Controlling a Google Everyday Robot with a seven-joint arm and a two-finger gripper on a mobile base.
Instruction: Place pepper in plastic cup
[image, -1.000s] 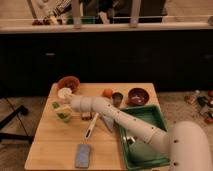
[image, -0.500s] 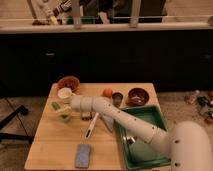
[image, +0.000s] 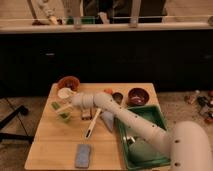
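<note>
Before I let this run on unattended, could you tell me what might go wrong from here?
1. The claw is at the left of the table, right at the plastic cup; a small nudge could tip the cup.
2. The pepper seems to sit at the cup's rim, so it might fall outside.
3. The white cup and orange bowl stand close behind; the arm could bump them when pulling back.

My gripper (image: 63, 106) is hanging over the table's (image: 55, 150) left side, right at the plastic cup (image: 64, 116), with the pepper (image: 56, 106) poking out by it. The tray (image: 159, 116) is sitting at the right edge, the sponge (image: 83, 155) near the front edge.
</note>
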